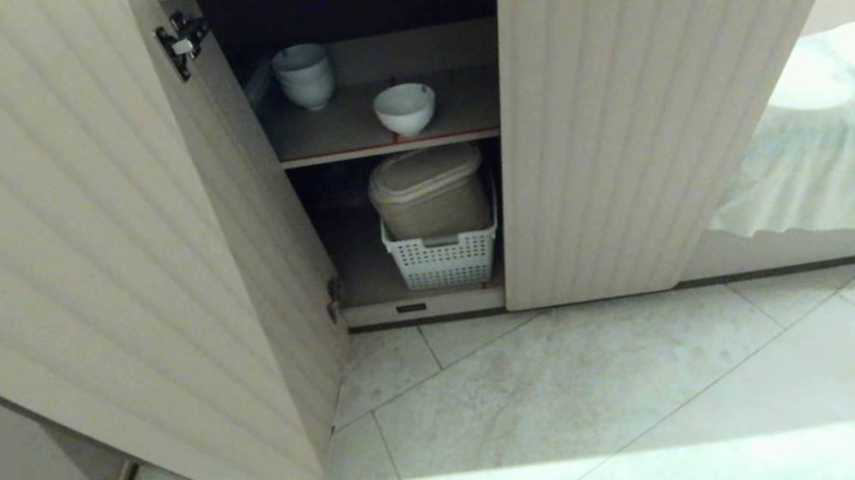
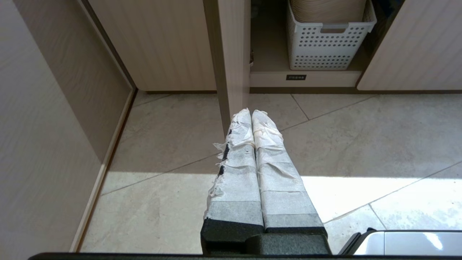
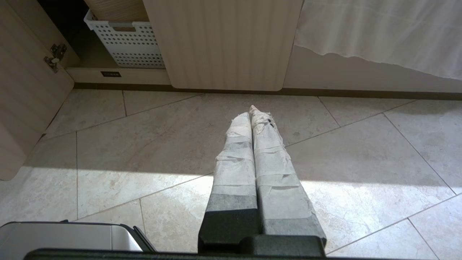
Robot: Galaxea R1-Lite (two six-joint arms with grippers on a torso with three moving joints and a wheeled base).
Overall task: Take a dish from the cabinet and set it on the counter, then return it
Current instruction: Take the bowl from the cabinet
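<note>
The dish, a deep white footed bowl, sits alone at the cabinet shelf's front, right of stacked bowls, above a basket; both the left gripper and right gripper are closed and empty.

Neither arm shows in the head view. In the left wrist view, the left gripper hangs low over the floor, pointing forward and down, its two tape-wrapped fingers pressed together along their whole length with nothing between them. The right gripper, seen in the right wrist view, holds the same pose: fingers wrapped in pale tape, closed flat against each other, tips touching, empty. Both sit on black mounts.
</note>
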